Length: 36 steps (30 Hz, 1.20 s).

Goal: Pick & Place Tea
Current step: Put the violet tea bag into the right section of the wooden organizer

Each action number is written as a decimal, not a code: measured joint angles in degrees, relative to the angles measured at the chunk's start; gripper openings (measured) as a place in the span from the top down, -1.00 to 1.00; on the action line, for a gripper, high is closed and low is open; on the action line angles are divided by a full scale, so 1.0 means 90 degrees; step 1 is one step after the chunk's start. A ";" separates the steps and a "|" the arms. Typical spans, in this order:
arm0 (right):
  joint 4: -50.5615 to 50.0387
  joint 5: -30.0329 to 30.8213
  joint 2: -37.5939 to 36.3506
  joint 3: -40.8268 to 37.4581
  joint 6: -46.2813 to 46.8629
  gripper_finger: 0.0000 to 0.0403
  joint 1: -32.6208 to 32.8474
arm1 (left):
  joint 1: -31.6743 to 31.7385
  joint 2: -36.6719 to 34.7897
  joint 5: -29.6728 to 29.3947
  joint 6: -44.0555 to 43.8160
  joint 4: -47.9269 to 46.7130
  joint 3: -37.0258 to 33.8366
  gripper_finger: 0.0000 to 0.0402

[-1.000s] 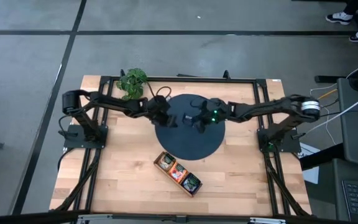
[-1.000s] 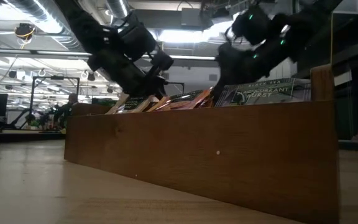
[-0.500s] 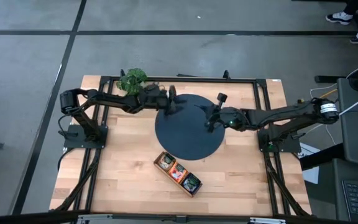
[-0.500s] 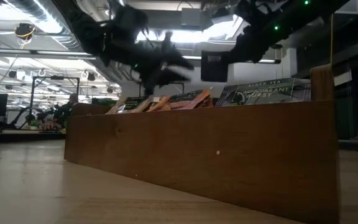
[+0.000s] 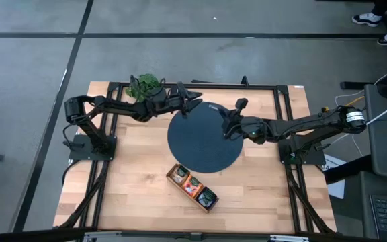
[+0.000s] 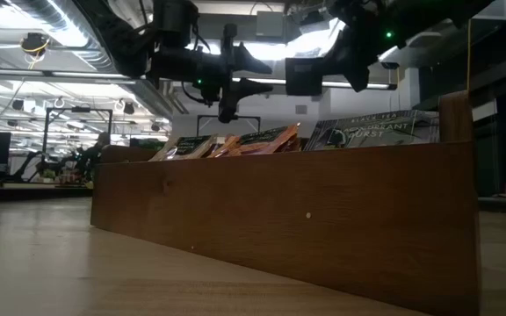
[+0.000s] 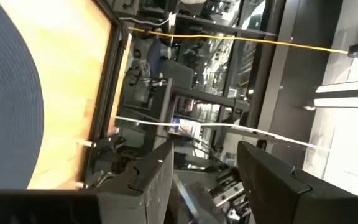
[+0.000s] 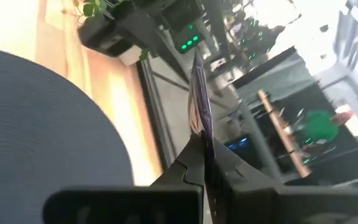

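Fingers of the right gripper (image 8: pixel 199 142) are pressed together on one thin tea sachet (image 8: pixel 199 99), pinched by its lower edge so that it stands edge-on above the fingertips; this gripper hangs over the right rim of the dark round mat (image 5: pixel 203 141), lifted clear of it, which looks like a carry and not a set-down; the mat itself lies bare beneath, so judging by that, nothing waits there to be fetched. Opposite, at the mat's far left rim, the left gripper (image 5: pixel 191 102) is partly open with nothing between its fingers (image 7: pixel 146 182), apparently either done with a handover or ready for one. Nearer than the mat, on the tabletop (image 5: pixel 126 181), the wooden tray (image 6: pixel 279 219) holds the other sachets (image 6: pixel 266 139) upright in its compartments, packed leaning on one another; the pinched one probably belongs there too. Beyond the mat's left edge stands the leafy plant (image 5: pixel 143 86), out of the way.
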 joint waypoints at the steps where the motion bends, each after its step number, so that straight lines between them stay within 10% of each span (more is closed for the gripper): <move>1: 0.0063 0.0002 0.0000 0.0002 -0.0216 0.99 0.0000 | -0.0020 0.0002 -0.0002 -0.0008 -0.0006 0.0000 0.14; 18: 0.0837 -0.0721 0.0000 0.0004 -0.2892 0.98 -0.0002 | -0.0302 0.0003 0.0066 0.0128 -0.0144 0.0000 0.13; 36: 0.1020 -0.1131 0.0002 0.0009 -0.2911 0.98 -0.0002 | -0.0482 0.0003 -0.0006 0.0405 -0.0130 0.0000 0.16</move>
